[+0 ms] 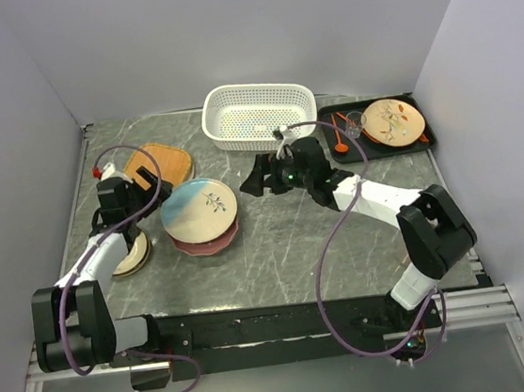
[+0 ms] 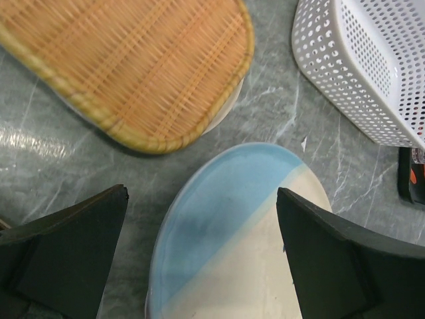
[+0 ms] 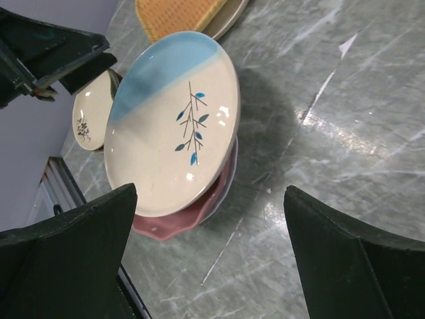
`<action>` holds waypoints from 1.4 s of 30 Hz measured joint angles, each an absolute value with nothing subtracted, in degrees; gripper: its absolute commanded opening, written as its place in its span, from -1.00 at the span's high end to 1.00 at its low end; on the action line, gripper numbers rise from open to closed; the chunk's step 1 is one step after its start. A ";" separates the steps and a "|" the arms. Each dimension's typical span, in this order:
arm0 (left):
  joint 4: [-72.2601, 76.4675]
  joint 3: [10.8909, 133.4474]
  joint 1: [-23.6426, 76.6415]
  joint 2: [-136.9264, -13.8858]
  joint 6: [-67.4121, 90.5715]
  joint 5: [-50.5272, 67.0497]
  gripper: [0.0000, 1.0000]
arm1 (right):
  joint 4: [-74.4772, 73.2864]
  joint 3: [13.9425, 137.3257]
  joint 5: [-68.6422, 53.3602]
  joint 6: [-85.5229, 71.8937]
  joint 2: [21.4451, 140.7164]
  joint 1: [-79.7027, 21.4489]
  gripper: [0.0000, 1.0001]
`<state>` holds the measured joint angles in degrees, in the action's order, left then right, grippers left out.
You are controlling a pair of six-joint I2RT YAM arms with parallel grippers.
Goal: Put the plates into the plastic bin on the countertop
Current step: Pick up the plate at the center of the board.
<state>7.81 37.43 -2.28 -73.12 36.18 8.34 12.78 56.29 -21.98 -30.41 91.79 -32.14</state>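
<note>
- The left gripper (image 2: 202, 249) is spread wide and holds nothing; it hangs over the blue plate (image 2: 226, 219).
- The right gripper (image 3: 212, 256) is also wide open and empty, over the bare counter (image 1: 286, 240) just right of that plate.
- The blue plate lies on top of a pink plate (image 3: 192, 220), left of centre.
- An orange plate (image 1: 159, 162) lies behind them at the back left.
- A tan plate (image 1: 134, 256) lies beneath the left arm.
- The bin (image 1: 258, 116) stands at the back centre, apart from all of these plates.
- A black tray (image 1: 329, 117) lies just right of the bin.
</note>
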 measured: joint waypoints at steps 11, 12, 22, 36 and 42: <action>7.53 32.88 -2.44 -70.94 37.80 9.91 -0.99 | 13.82 59.40 -26.17 -33.71 100.99 -33.28 -0.55; 7.66 32.25 -2.44 -70.70 38.06 10.24 -0.99 | 13.87 59.83 -26.46 -34.04 101.97 -33.45 -0.54; 8.88 30.20 -2.44 -70.54 38.61 13.13 -0.99 | 17.69 61.54 -28.99 -38.61 107.48 -34.61 -0.44; 8.75 30.17 -2.44 -69.38 38.33 13.72 -0.99 | 19.27 69.45 -28.97 -42.06 116.66 -34.92 -0.01; 8.73 30.17 -2.44 -69.10 38.15 13.72 -0.99 | 20.23 71.11 -29.43 -43.77 118.26 -35.00 0.81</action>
<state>8.73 30.17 -2.44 -69.10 38.15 13.72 20.23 71.11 -29.43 -43.77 118.26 -35.00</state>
